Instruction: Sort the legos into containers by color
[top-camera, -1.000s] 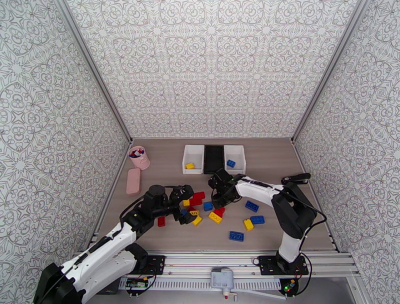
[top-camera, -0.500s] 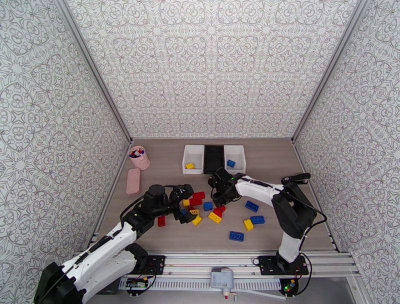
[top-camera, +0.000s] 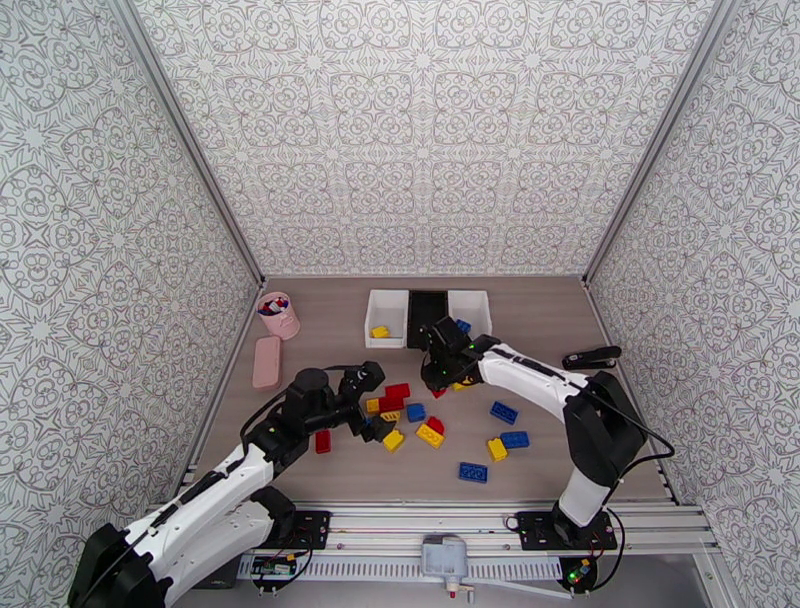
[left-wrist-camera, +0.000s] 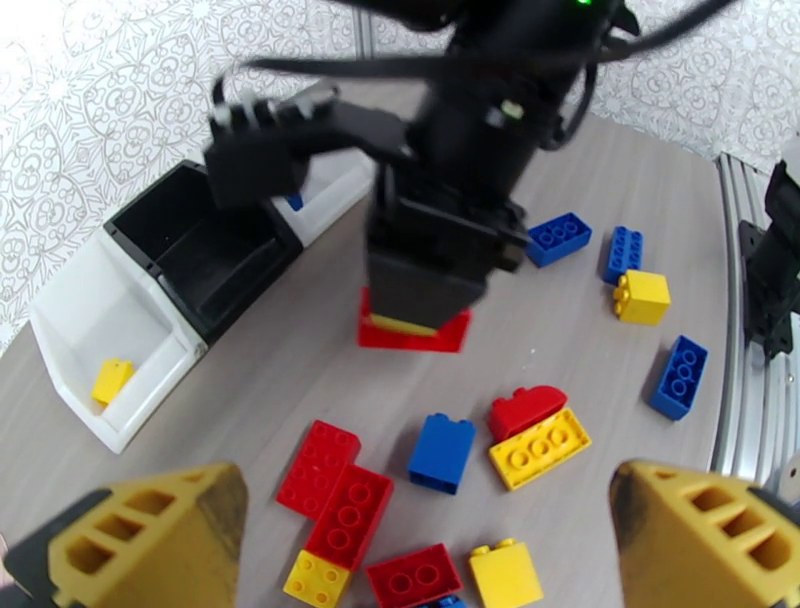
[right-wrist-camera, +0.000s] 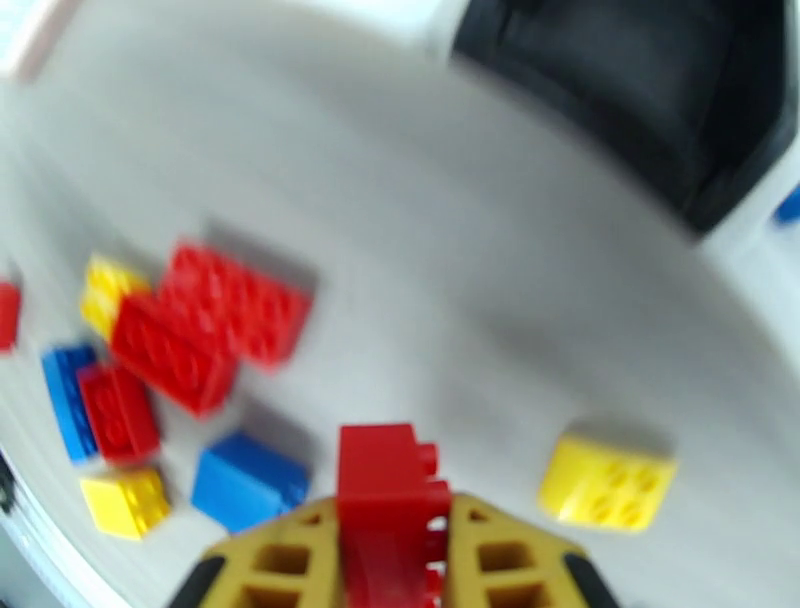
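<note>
My right gripper (top-camera: 441, 372) is shut on a red lego (right-wrist-camera: 388, 480) and hangs above the table just in front of the black container (top-camera: 427, 310). From the left wrist view, that red lego (left-wrist-camera: 414, 334) shows under the right gripper's dark body. White containers flank the black one. The left one (top-camera: 391, 306) holds a yellow lego (top-camera: 380, 331), the right one (top-camera: 476, 304) a blue lego (top-camera: 462, 326). My left gripper (top-camera: 377, 404) stands open over a cluster of loose red, yellow and blue legos (left-wrist-camera: 441, 452). Further blue and yellow legos (top-camera: 503, 412) lie to the right.
A pink cup (top-camera: 279, 315) and a flat pink case (top-camera: 266, 361) sit by the left wall. A black stapler-like object (top-camera: 590, 356) lies near the right wall. The table's near edge ends at a metal rail (top-camera: 480, 515).
The right gripper closed on the red lego, lifted it off the pile and carried it back toward the black container. The left gripper barely shifted.
</note>
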